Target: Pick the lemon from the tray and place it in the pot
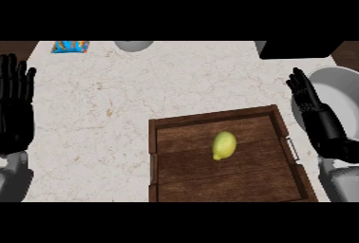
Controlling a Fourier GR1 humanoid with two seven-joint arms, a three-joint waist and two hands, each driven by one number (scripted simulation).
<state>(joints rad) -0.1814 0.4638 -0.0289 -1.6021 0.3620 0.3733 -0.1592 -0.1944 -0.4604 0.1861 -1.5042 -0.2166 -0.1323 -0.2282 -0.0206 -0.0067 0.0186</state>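
A yellow lemon (pixel 223 145) lies near the middle of a dark wooden tray (pixel 175 156) on the pale marble counter. A grey pot (pixel 341 97) sits at the right edge, partly cut off by the view. My right hand (pixel 319 118) is open, fingers straight, standing between the tray's right side and the pot, overlapping the pot's rim. It holds nothing. My left hand (pixel 15 102) rests open at the far left edge, fingers up, well away from the tray.
A blue packet (pixel 69 46) lies at the back left. A grey round object (pixel 134 45) sits at the back edge. A black block (pixel 298 49) stands at the back right. The tray has a metal handle (pixel 292 148) on its right side.
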